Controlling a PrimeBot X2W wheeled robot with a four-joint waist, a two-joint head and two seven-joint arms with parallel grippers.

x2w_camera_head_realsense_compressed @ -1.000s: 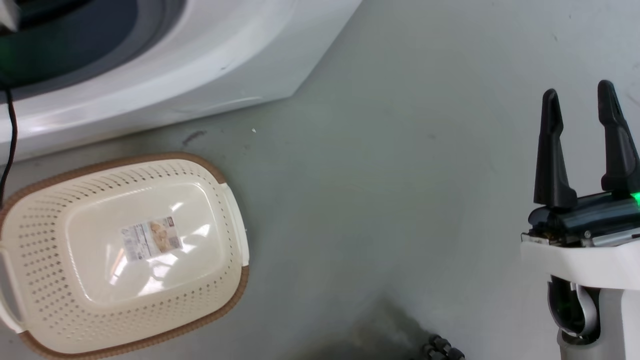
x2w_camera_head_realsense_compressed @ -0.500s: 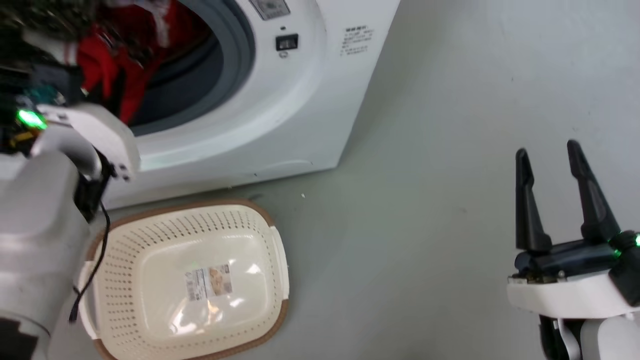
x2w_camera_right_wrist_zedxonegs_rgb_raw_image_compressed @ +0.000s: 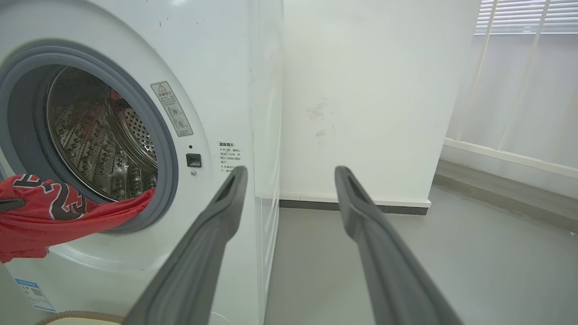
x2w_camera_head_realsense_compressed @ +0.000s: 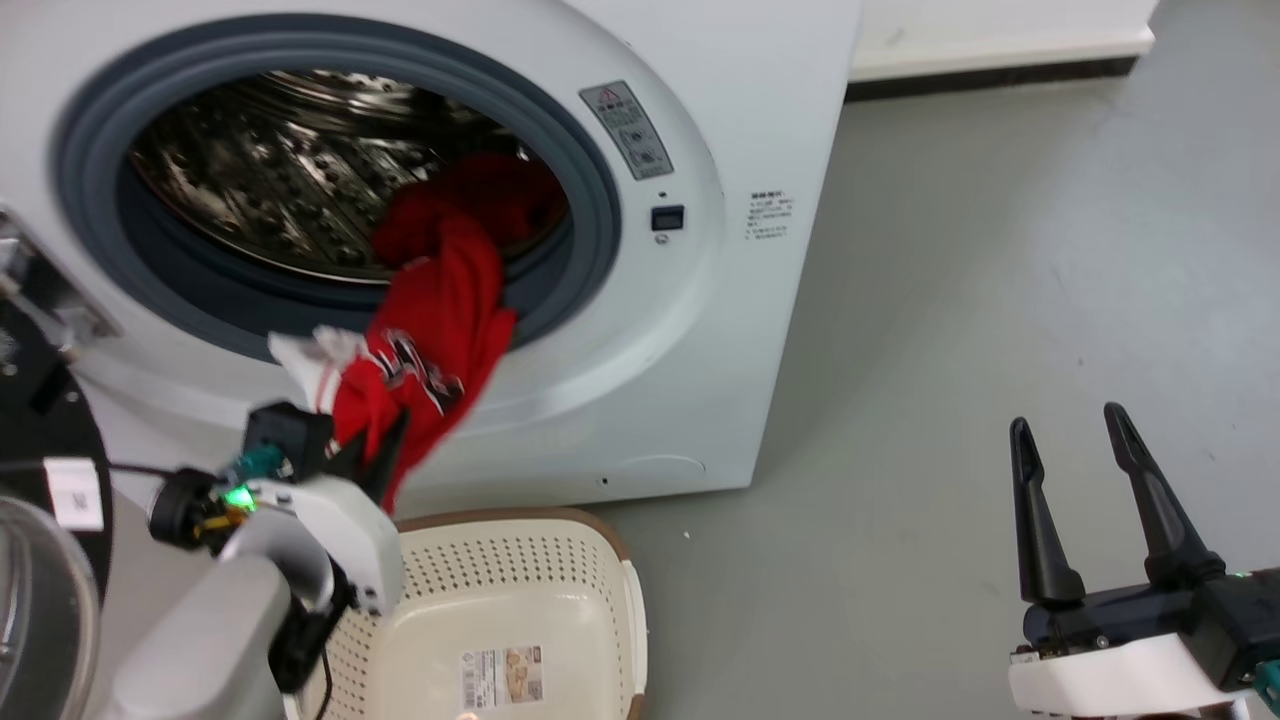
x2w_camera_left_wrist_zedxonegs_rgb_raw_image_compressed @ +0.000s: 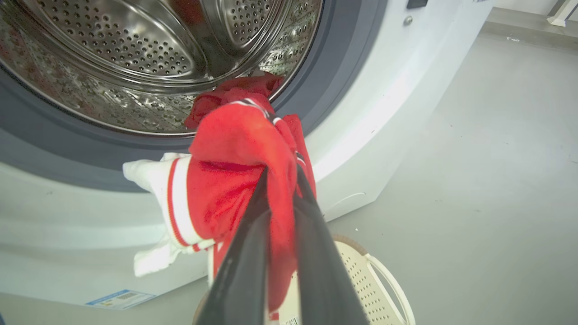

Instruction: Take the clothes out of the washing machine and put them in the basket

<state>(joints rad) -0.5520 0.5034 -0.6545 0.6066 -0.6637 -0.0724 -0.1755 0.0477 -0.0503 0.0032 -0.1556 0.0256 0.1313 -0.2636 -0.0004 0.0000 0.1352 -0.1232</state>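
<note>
The left gripper (x2w_camera_left_wrist_zedxonegs_rgb_raw_image_compressed: 280,180) clamps the clothes (x2w_camera_head_realsense_compressed: 440,310), half out over the washing machine (x2w_camera_head_realsense_compressed: 700,300) rim; the basket (x2w_camera_head_realsense_compressed: 560,560) holds none; the right gripper (x2w_camera_head_realsense_compressed: 1067,420) stands wide, empty.

At the lower middle of the head view the basket (x2w_camera_head_realsense_compressed: 560,590) was cut off by the bottom edge, its left side hidden behind the pale left forearm (x2w_camera_head_realsense_compressed: 200,640). In the left wrist view the left gripper (x2w_camera_left_wrist_zedxonegs_rgb_raw_image_compressed: 281,177) had its fingertips buried in the red clothes (x2w_camera_left_wrist_zedxonegs_rgb_raw_image_compressed: 235,149), so where they pinched could not be seen. The print on the warning sticker (x2w_camera_head_realsense_compressed: 628,130), upper middle of the head view, was too small to read and seemed slightly blurred.
</note>
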